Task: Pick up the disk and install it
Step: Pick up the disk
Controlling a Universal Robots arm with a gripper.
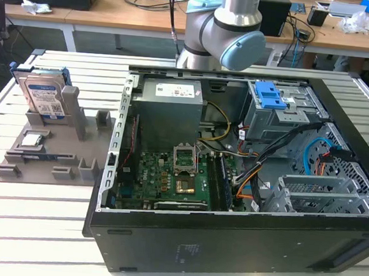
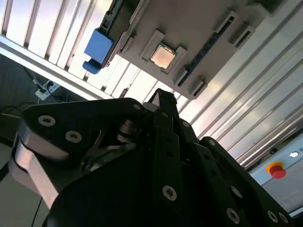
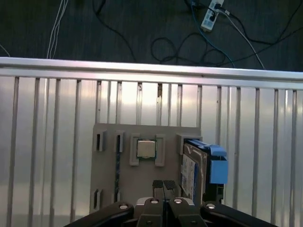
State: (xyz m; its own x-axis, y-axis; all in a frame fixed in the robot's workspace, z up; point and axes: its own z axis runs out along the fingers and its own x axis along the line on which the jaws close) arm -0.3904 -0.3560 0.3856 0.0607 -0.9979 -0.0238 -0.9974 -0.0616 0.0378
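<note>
Standing edgewise, the disk (image 1: 44, 95) shows the exterior view its label.

Nothing printed is coming through clearly enough to read. The disk (image 3: 188, 172), standing just beside the gripper (image 3: 163, 185) in the first wrist view, is carrying a white label with a blue band, its lettering too small to make out. In the exterior view the power supply (image 1: 167, 111) is wearing a white label, also too small to read.
</note>
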